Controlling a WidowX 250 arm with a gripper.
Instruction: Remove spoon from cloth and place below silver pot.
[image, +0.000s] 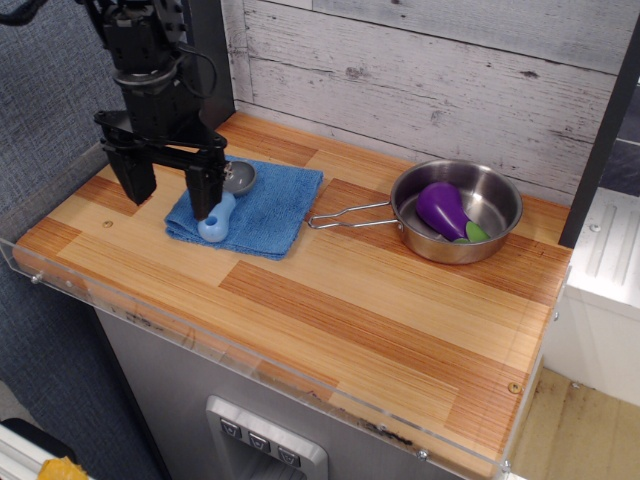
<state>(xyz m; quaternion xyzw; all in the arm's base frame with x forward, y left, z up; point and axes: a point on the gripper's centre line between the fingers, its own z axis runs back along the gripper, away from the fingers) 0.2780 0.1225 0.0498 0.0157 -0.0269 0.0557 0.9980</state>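
The spoon lies on the blue cloth at the left of the wooden counter, its light-blue handle toward the front and its grey bowl toward the back. My gripper is open, its two black fingers pointing down. The right finger stands just over the spoon's handle, partly hiding it. The left finger hangs over the bare wood left of the cloth. The silver pot sits at the right, its wire handle pointing left toward the cloth.
A purple eggplant with a green cap lies inside the pot. A clear plastic rim runs along the counter's front edge. A wooden plank wall stands behind. Bare wood lies in front of the pot.
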